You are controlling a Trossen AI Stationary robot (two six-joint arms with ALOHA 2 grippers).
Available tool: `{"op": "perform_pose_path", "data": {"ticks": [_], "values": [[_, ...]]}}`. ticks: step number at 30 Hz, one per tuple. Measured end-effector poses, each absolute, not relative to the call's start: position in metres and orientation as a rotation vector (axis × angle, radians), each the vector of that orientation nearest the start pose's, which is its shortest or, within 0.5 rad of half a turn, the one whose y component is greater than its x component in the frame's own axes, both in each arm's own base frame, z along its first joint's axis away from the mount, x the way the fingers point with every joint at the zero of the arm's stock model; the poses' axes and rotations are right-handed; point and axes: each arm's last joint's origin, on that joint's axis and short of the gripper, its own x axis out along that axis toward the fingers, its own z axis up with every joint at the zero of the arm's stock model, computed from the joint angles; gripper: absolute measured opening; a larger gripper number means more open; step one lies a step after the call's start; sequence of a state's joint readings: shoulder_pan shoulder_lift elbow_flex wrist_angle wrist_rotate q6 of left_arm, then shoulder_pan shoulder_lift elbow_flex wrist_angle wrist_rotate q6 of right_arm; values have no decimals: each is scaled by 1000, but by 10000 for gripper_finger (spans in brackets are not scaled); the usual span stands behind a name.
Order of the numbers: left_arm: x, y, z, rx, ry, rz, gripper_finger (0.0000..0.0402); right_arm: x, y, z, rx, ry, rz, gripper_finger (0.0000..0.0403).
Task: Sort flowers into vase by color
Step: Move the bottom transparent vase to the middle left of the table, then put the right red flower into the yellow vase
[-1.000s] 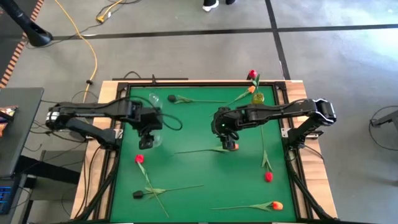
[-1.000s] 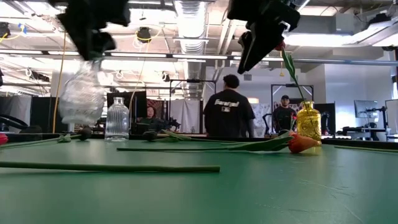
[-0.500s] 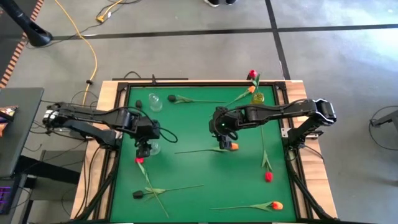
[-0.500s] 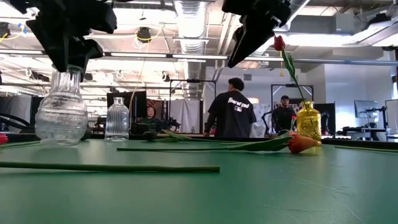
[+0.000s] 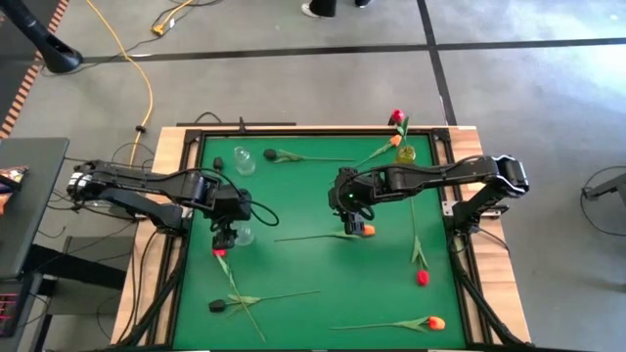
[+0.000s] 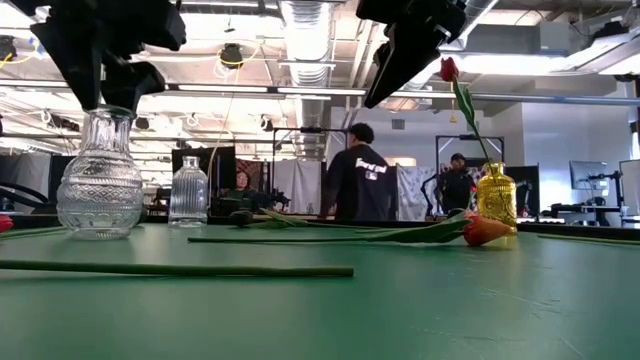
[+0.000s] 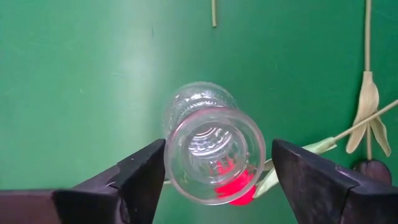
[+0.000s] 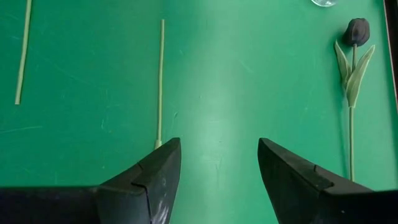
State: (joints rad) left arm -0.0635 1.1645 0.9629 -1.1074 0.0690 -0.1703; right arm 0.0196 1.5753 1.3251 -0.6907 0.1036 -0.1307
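Red, orange and dark tulips (image 5: 296,155) lie scattered flat on my green table (image 5: 313,196), one red tulip (image 6: 458,95) already upright in the yellow vase (image 6: 496,198) at the far right corner. I see a clear glass vase (image 6: 99,180) upright near the table's left side. My left gripper (image 7: 214,171) sits just above its rim, fingers spread either side without touching. My right gripper (image 8: 217,165) hovers over mid-table, open and empty.

Ribbed clear glass vase (image 6: 99,180), matt green table (image 6: 400,300)
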Motion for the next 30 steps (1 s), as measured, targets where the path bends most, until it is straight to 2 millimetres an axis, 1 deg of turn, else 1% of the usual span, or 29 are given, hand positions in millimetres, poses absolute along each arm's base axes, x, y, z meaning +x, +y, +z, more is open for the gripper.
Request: {"op": "perform_pose_path", "data": {"ticks": [5, 11, 16, 18, 21, 24, 27, 30], "values": [[191, -14, 265, -167, 1328, -21, 302, 330, 3, 287, -182, 944, -16, 240], [185, -11, 277, -179, 1382, -34, 304, 330, 3, 287, -185, 944, -14, 240], [178, -6, 290, -112, 1430, 13, 304, 330, 3, 287, -186, 943, -14, 240], [175, -3, 295, -86, 1426, 43, 304, 331, 3, 291, -186, 941, -14, 240], [165, 1, 304, -69, 1367, 88, 304, 331, 5, 303, -188, 931, -8, 240], [146, 5, 316, -45, 1274, 181, 304, 326, 12, 318, -200, 966, 16, 240], [124, 10, 330, -53, 1122, 300, 304, 316, 25, 331, -207, 1048, 53, 240], [108, 12, 345, -78, 912, 354, 304, 300, 38, 336, -208, 1181, 88, 240]]}}
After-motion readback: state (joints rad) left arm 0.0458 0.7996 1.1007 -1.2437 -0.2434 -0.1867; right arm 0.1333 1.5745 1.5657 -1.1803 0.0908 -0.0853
